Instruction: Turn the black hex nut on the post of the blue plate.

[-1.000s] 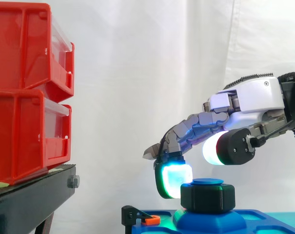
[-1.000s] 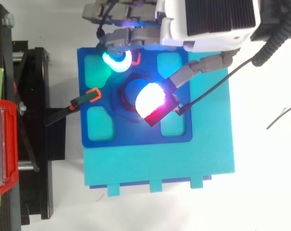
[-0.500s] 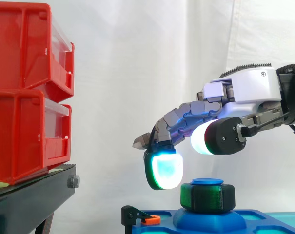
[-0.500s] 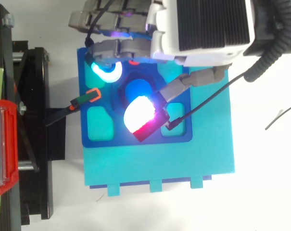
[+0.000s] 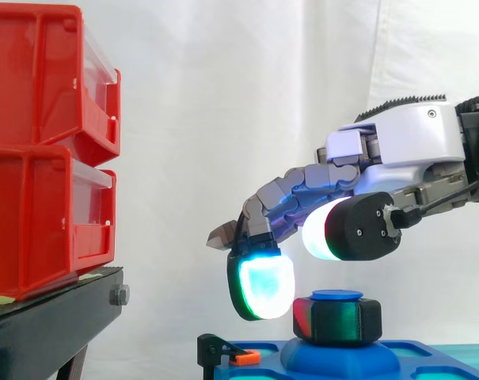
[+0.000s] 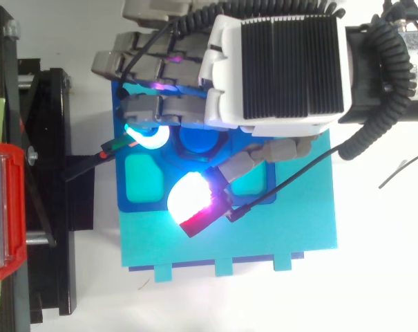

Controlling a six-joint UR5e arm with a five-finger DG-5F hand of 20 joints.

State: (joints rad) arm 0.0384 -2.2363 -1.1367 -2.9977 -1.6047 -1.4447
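Observation:
The black hex nut (image 5: 336, 320) sits on the blue post (image 5: 336, 295) that rises from a round boss on the blue plate (image 5: 417, 354). My hand (image 5: 397, 150) reaches in from the right and hovers over the nut. Its curved fingers end in a cyan-green fingertip (image 5: 261, 286) just left of the nut, with a small gap between them. The white-glowing thumb pad (image 5: 321, 230) hangs above the nut without touching it. From above, the hand (image 6: 278, 66) covers most of the plate (image 6: 141, 181). The post top (image 6: 198, 140) shows between the fingers and the thumb pad (image 6: 189, 204).
Two stacked red bins (image 5: 41, 150) stand on a black stand (image 5: 49, 321) at the left. A black clip with an orange tip (image 5: 237, 357) sits at the plate's left edge. The plate rests on a teal base (image 6: 264, 238).
The hand has risen slightly and shifted left; in the top view its thumb and fingers swung toward the picture's lower left. The light on the nut's facing side has changed.

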